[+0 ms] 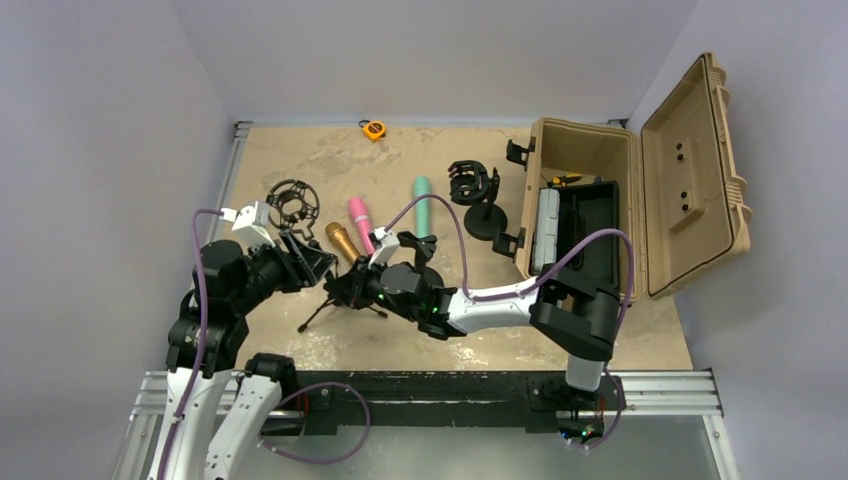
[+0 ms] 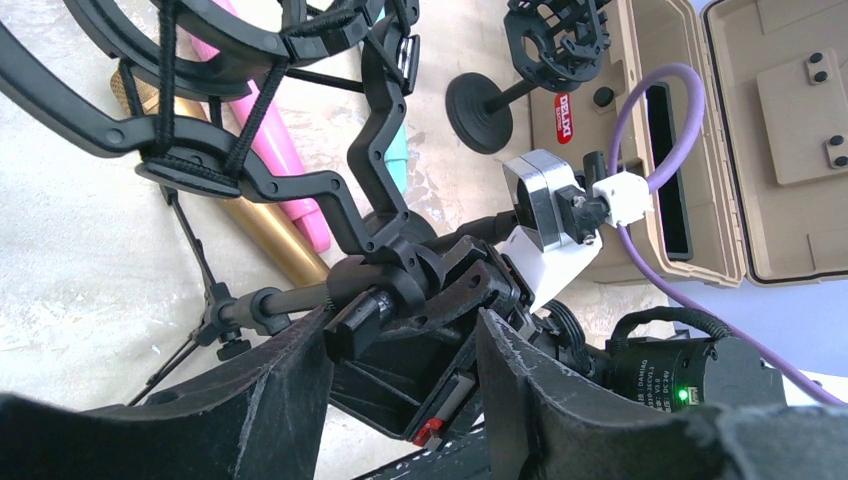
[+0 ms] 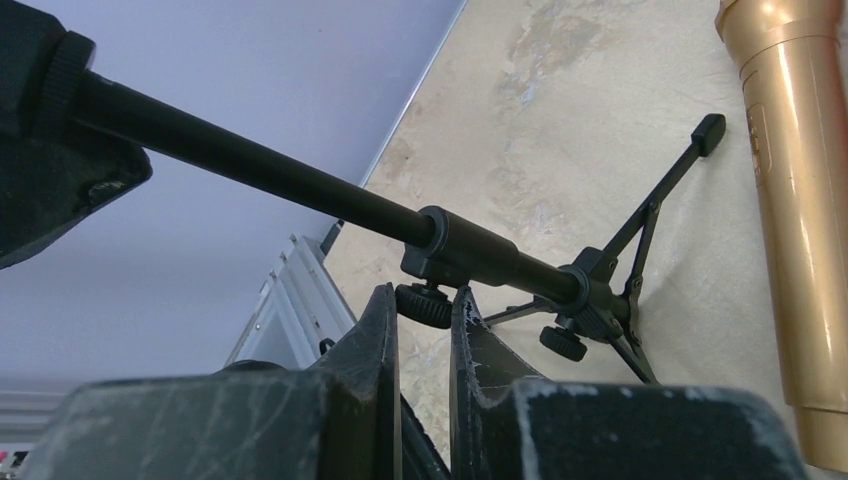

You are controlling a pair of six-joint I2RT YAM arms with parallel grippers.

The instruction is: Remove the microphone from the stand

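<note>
Lettering in left wrist view: red tag (image 2: 564,118) reading "DELIXI" at tan case (image 2: 700,250), "DAMIAO" and "DC 24V" on motor (image 2: 670,375). Left gripper (image 2: 400,340) jaws grasping stand (image 3: 250,165) below shock mount (image 2: 200,60). Right gripper (image 3: 425,310) jaws clenched on stand's pole knob. Gold microphone (image 1: 342,241) flat on desk (image 1: 300,150), beside pink microphone (image 1: 361,222), near tripod legs.

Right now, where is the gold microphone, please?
The gold microphone lies left of centre in the top view, beside the pink microphone, beyond the tripod stand.
</note>
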